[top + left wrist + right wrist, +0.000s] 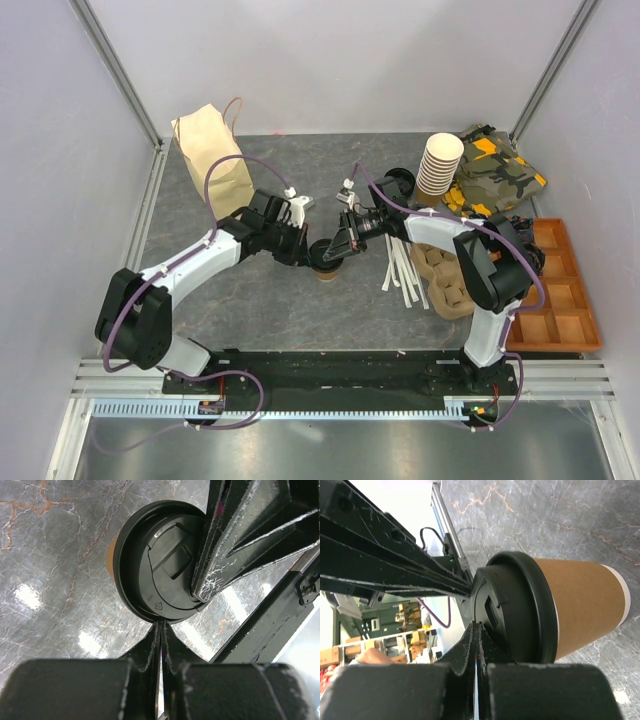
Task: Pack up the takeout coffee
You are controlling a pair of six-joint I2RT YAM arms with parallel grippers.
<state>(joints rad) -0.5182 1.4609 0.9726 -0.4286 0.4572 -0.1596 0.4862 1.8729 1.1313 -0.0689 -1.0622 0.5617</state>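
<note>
Nearest the overhead camera, at six o'clock, the black mounting rail (pixel 330 362) carries both arms. From the left, a tan paper bag (pixel 212 160) stands at eleven o'clock on the grey surface (pixel 250 310). The left end effector (pixel 312 256) reaches in with jaws shut on nothing. The takeout coffee (pixel 325 272) stands upright at the centre, its black lid (pixel 160 570) on and the left tips at its rim. The right end effector (pixel 338 250), likewise closed and empty, lies across the lid from two o'clock. I judge this to be lid seating, before any packing. Next, one end effector must open, grip the cup's wall and carry it upright to the bag or to the pulp carrier (pixel 440 280) at three o'clock.
</note>
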